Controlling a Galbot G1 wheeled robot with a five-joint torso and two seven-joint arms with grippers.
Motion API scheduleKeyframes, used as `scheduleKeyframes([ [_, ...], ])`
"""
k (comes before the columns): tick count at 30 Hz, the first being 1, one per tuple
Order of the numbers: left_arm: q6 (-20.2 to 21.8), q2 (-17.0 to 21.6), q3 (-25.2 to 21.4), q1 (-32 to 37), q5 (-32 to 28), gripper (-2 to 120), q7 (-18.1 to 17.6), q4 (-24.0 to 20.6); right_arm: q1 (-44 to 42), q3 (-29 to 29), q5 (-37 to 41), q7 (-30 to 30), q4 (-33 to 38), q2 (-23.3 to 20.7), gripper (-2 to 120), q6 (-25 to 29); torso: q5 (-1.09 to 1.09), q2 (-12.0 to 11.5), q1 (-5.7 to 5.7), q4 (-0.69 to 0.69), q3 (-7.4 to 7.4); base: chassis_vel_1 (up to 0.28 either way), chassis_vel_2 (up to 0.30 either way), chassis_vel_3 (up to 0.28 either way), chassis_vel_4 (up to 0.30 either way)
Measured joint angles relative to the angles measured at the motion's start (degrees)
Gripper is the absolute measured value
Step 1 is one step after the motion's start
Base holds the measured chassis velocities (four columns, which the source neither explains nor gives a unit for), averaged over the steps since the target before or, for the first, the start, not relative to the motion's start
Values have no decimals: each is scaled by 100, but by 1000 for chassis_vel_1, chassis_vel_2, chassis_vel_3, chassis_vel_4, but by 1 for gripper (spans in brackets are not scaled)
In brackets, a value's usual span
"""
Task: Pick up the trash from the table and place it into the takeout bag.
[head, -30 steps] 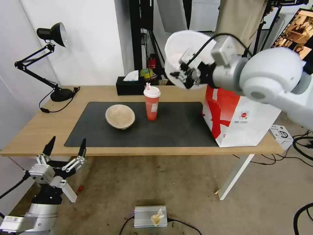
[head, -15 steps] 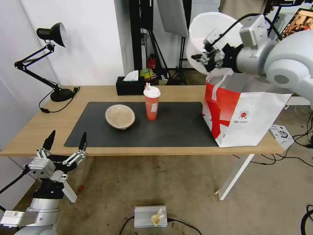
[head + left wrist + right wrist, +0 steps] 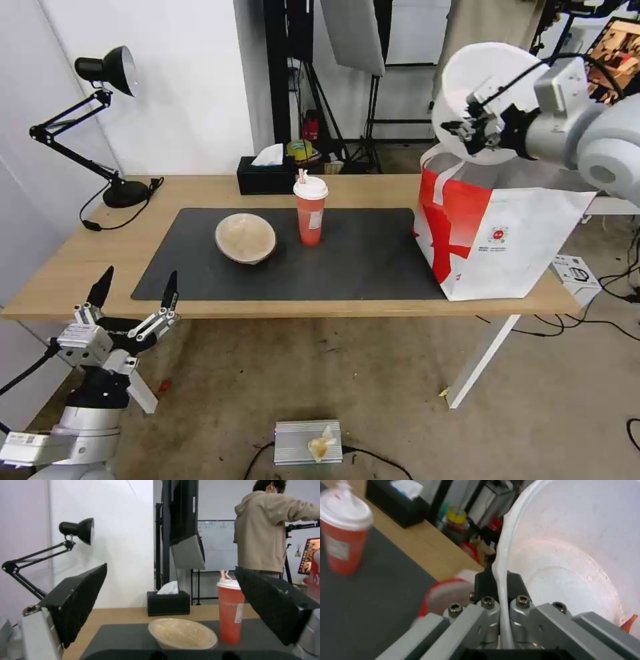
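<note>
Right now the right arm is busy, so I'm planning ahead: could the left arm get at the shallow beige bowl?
Probably yes: the left end effector hangs open in front of the table's near edge, higher than its top, nothing before the shallow beige bowl.

Even, fairly bright room light fills the scene, and the red cup (image 3: 311, 211) and beige bowl (image 3: 245, 237) cast only faint, soft shadows on the dark mat (image 3: 293, 257). The head view bends straight lines near its edges. In the right wrist view the cup and the background are smeared and out of focus, while the white bowl's (image 3: 573, 555) rim stays sharp.
</note>
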Motion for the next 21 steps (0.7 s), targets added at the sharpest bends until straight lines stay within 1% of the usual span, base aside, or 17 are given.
scheduleKeyframes([
  [2,0,11,11,10,0,100,1,1,-293,251,-104,-52,-79,-47,0,35,0,0,0,0,0,0,0,0,0],
  [3,0,11,11,10,0,100,1,1,-293,251,-104,-52,-79,-47,0,35,0,0,0,0,0,0,0,0,0],
  [6,0,17,35,17,4,100,4,-1,-749,661,-233,-130,-199,-145,0,116,-1,0,0,0,0,0,0,0,0],
  [7,0,17,35,17,4,100,4,-1,-749,661,-233,-130,-199,-145,0,116,-1,0,0,0,0,0,0,0,0],
  [11,-1,23,125,3,30,100,8,6,-1415,1287,-386,-162,-326,-265,0,268,-1,0,0,0,0,0,0,0,0],
  [12,-1,23,125,3,30,100,8,6,-1415,1287,-386,-162,-326,-265,0,268,-1,0,0,0,0,0,0,0,0],
  [16,-1,20,191,7,78,100,11,11,-1875,1750,-501,-164,-487,-290,0,410,0,0,0,0,0,0,0,0,0],
  [17,-1,20,191,7,78,100,11,11,-1875,1750,-501,-164,-487,-290,0,410,0,0,0,0,0,0,0,0,0],
  [21,-1,11,237,23,121,100,13,17,-2224,2075,-623,-233,-579,-299,0,504,-1,1,0,0,0,0,0,0,0],
])
